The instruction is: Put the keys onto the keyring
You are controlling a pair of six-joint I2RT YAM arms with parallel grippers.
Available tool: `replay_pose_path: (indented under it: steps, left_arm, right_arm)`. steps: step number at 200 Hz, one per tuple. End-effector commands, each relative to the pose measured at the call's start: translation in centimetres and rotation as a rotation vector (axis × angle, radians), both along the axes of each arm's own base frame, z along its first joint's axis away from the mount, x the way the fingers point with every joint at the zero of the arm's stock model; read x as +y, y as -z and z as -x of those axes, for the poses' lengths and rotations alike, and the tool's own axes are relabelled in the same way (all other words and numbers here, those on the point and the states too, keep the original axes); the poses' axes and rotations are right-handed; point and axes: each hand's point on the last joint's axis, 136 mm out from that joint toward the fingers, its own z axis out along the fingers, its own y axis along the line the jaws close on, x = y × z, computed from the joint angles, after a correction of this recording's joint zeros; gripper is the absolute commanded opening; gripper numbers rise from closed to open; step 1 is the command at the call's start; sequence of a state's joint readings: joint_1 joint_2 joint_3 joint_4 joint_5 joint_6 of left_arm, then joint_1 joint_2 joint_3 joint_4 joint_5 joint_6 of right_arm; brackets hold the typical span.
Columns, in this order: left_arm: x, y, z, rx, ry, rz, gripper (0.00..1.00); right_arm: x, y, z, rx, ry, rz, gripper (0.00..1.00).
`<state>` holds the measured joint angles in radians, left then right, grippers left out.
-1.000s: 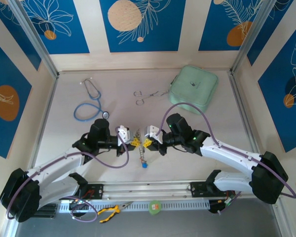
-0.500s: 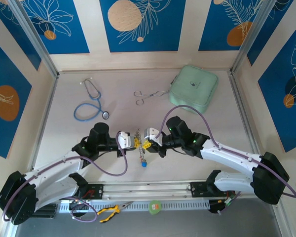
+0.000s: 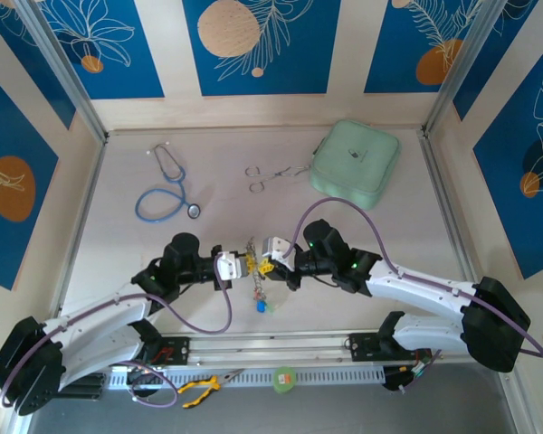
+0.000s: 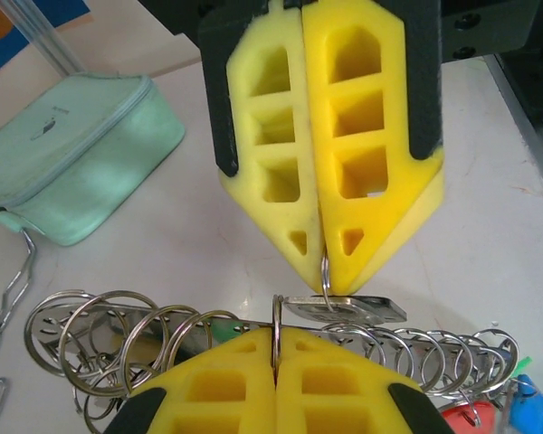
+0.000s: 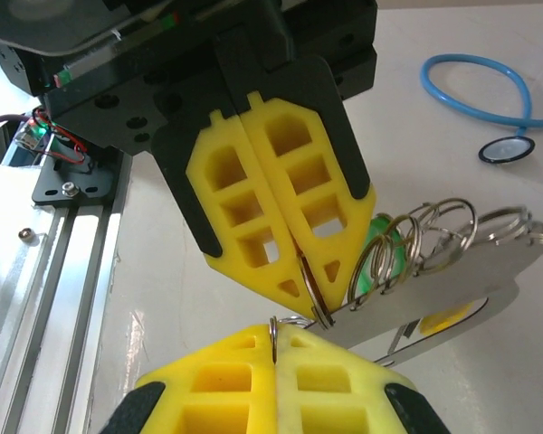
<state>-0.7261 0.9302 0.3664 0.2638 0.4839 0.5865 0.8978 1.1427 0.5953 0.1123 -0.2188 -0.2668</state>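
Note:
The keyring [image 3: 258,278] is a long flat grey metal piece [image 5: 452,289] strung with several split rings [image 4: 118,330], held up between my two grippers at the table's middle. Keys hang from it: a blue and a green head [image 3: 263,306] at its low end, a green head [image 5: 380,249], and red [image 4: 471,418] and blue [image 4: 528,404] heads. My left gripper [image 3: 244,262] [image 4: 277,330] is shut on one split ring. Tip to tip against it, my right gripper [image 3: 268,263] [image 5: 273,333] is shut on a neighbouring ring. Each wrist view shows the other gripper's yellow fingers [image 4: 362,145] [image 5: 253,208] pinching its ring.
A blue-tubed stethoscope [image 3: 167,185] [image 5: 489,90] lies at the back left, steel forceps [image 3: 267,174] at the back middle, and a mint-green pouch [image 3: 355,163] [image 4: 72,154] at the back right. Yellow-handled pliers [image 3: 204,389] and a green roll [image 3: 283,378] sit at the near rail [image 5: 45,262].
My left gripper has turned a little, almost in place. The hanging keys have shifted slightly nearer. Both grippers have stayed shut.

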Motion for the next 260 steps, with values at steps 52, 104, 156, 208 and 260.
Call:
replay_pose_path:
  steps: [52, 104, 156, 208, 260]
  left_arm:
    - [-0.4, -1.2, 0.3, -0.095, 0.027, 0.031, 0.0]
    - [-0.5, -1.2, 0.3, -0.094, 0.03, 0.029, 0.0]
    - [-0.5, -1.1, 0.3, -0.089, 0.028, 0.022, 0.0]
    - [-0.5, -1.0, 0.2, -0.078, 0.024, 0.017, 0.0]
    - [-0.4, -0.8, 0.1, -0.069, 0.016, 0.005, 0.0]
  right_arm:
    - [0.3, -0.1, -0.7, -0.01, 0.057, -0.038, 0.0]
    - [0.2, -0.2, -0.9, -0.008, 0.075, -0.052, 0.0]
    - [0.2, -0.6, -0.5, -0.01, 0.064, -0.081, 0.0]
    - [0.1, -0.5, -0.2, -0.013, 0.05, -0.08, 0.0]
    - [-0.2, -0.9, 0.1, -0.029, 0.039, -0.099, 0.0]
